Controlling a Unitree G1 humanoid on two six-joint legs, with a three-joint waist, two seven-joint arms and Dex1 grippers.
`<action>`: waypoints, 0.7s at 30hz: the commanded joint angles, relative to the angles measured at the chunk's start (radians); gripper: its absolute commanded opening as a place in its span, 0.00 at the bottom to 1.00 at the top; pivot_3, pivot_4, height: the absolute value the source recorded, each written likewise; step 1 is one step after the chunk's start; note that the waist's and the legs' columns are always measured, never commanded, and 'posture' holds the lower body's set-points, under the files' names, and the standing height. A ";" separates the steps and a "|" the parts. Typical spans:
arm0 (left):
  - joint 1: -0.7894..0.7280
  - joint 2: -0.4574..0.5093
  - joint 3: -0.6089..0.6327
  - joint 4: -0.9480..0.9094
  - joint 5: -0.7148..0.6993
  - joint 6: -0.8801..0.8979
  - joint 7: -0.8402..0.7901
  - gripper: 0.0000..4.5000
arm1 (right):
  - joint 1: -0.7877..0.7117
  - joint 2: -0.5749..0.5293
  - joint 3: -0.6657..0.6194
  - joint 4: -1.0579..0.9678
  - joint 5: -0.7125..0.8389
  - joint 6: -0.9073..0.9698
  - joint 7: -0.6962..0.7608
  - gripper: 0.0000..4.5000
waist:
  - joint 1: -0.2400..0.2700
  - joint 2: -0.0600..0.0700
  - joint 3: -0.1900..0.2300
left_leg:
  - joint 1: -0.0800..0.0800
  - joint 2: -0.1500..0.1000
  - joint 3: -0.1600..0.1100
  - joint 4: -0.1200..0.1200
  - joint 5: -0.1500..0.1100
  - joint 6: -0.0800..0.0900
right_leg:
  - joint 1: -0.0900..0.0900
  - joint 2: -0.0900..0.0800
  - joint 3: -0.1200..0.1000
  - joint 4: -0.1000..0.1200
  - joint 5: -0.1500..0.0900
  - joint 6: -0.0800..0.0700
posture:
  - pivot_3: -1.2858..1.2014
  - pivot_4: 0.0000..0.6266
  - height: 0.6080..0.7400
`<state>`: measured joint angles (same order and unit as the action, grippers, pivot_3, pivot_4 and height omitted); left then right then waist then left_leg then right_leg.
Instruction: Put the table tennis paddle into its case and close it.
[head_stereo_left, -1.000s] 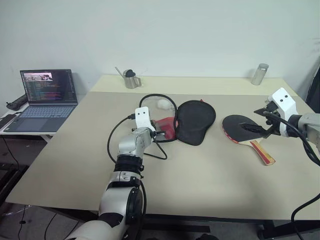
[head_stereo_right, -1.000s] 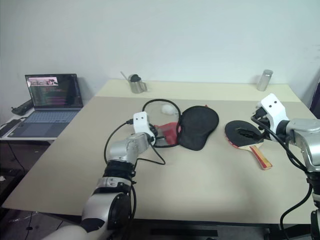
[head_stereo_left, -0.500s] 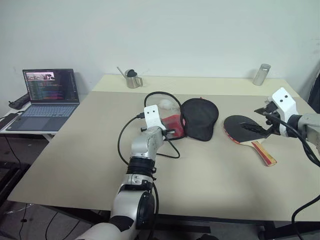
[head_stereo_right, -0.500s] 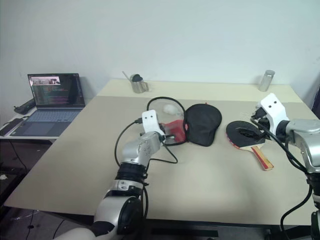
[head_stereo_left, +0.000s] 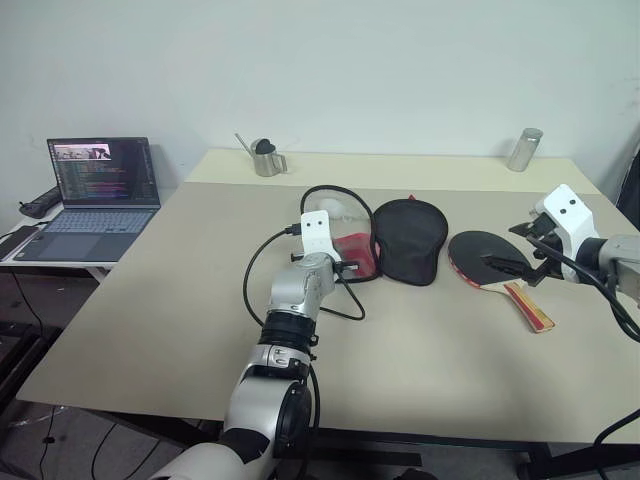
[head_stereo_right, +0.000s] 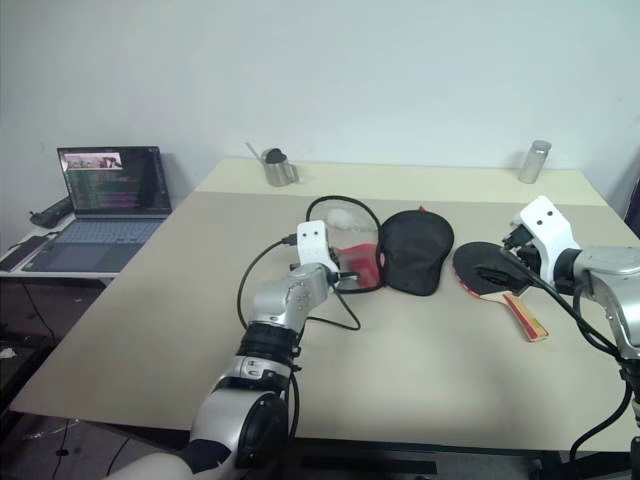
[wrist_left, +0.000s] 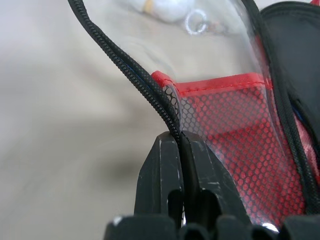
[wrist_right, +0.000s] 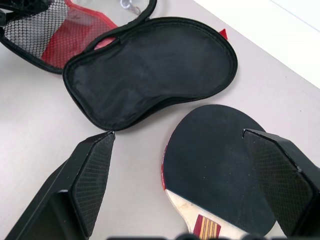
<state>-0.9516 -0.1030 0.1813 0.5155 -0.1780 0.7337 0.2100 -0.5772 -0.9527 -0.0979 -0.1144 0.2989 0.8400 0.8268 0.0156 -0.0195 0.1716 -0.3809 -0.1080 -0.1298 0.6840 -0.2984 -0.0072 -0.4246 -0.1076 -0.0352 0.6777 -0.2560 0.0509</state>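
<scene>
The case lies open at mid-table, a black half (head_stereo_left: 410, 238) on the right and a red mesh half (head_stereo_left: 356, 252) on the left. My left gripper (wrist_left: 180, 137) is shut on the black zip edge (wrist_left: 125, 65) of the mesh half, low over the table. Just right of the case lies the table tennis paddle (head_stereo_left: 478, 254), black face up, its striped wooden handle (head_stereo_left: 527, 306) pointing toward the table's front. My right gripper (wrist_right: 178, 134) hovers open over the paddle's blade, fingers (wrist_right: 92, 175) spread wide on either side and holding nothing.
A laptop (head_stereo_left: 100, 190) stands on a side table at the left. At the back of the table are a metal pot (head_stereo_left: 263, 158) and a metal cylinder (head_stereo_left: 522, 148). A white ball (wrist_left: 172, 7) lies inside the mesh half. A black cable (head_stereo_left: 262, 262) loops from my left wrist.
My left gripper has moved right with the zip edge in it, dragging the case closer to the paddle. The right gripper and paddle have stayed put.
</scene>
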 joint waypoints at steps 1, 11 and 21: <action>-0.002 -0.006 -0.013 -0.067 -0.006 0.011 -0.008 0.24 | -0.012 0.001 -0.016 -0.023 0.012 -0.012 -0.001 1.00 | 0.000 0.000 0.000 | 0.000 0.000 0.000 0.000 0.000 0.000 | 0.000 0.000 0.000 0.000 0.000 0.000 | 0.52 0.24 1.00; 0.043 0.016 -0.048 -0.163 0.013 0.007 -0.036 0.99 | -0.024 0.020 0.004 -0.005 0.005 -0.010 0.000 1.00 | 0.001 0.000 0.000 | 0.000 0.000 0.000 0.000 0.000 0.000 | 0.000 0.000 0.000 0.000 0.000 0.000 | 0.52 0.24 1.00; 0.171 0.384 -0.206 -0.505 -0.099 0.118 -0.563 0.99 | -0.013 0.060 -0.027 0.126 -0.063 0.242 -0.233 1.00 | -0.007 0.001 -0.001 | 0.001 0.001 0.000 -0.001 0.000 0.000 | 0.000 0.001 0.001 0.001 0.000 -0.001 | 0.52 0.24 1.00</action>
<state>-0.7848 0.2428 -0.0014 0.0925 -0.2370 0.8502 -0.2329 -0.5814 -0.8958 -0.0916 0.0055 0.2521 1.0505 0.6378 0.0089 -0.0182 0.1708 -0.3798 -0.1072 -0.1293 0.6829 -0.2983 -0.0074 -0.4249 -0.1069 -0.0337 0.6783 -0.2560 0.0503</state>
